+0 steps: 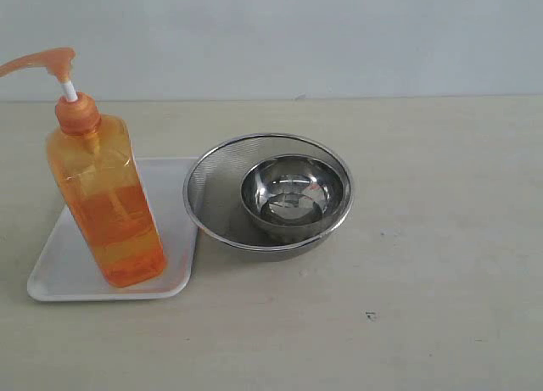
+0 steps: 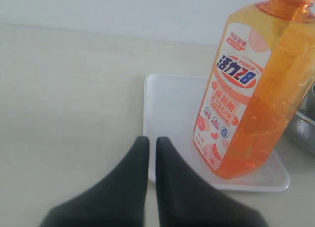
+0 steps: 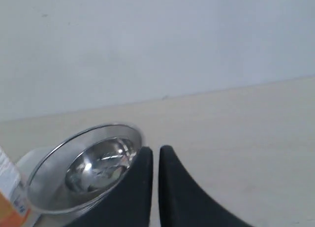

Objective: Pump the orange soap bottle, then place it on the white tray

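Table pale. White tray on its left part. Mesh strainer just beside tray. Orange soap bottle upright on tray. Small steel bowl inside strainer. Left tool closed, empty, near tray. Right tool closed, empty, near strainer.

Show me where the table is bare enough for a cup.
Widest free patch: the table right of the mesh strainer. The near strip below the white tray and strainer is bare too. Crowded left: the orange soap bottle stands on the tray, whose edge meets the strainer.
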You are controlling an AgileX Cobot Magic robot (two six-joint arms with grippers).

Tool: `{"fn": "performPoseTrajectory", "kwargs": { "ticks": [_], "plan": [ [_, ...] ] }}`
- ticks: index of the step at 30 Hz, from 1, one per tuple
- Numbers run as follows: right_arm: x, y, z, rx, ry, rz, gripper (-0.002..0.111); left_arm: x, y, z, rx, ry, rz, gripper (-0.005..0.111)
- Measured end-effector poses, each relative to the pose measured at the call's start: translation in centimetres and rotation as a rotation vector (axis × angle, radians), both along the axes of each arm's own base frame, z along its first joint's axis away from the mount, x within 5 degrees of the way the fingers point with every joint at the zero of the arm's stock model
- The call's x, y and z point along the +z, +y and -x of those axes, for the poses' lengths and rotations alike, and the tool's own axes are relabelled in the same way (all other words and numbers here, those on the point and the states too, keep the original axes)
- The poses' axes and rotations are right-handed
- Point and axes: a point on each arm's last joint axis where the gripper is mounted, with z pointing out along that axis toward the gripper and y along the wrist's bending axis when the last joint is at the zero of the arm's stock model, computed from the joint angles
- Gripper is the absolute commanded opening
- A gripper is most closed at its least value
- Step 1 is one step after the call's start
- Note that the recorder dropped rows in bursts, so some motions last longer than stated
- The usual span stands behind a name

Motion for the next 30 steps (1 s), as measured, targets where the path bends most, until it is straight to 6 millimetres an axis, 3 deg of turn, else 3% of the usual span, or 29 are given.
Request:
{"fn": "performPoseTrajectory", "kwargs": {
  "ticks": [10, 30],
  "plan": [
    [-2.8, -1.3, 0.7, -0.194, -0.058, 0.047, 0.0, 0.0, 0.0, 0.0, 0.0, 0.0, 0.0, 0.005],
    [-5.7, -0.7, 1.0, -0.108, 0.15, 0.13, 0.0, 0.0, 0.0, 0.0, 0.0, 0.0, 0.0, 0.005]
  ]
}}
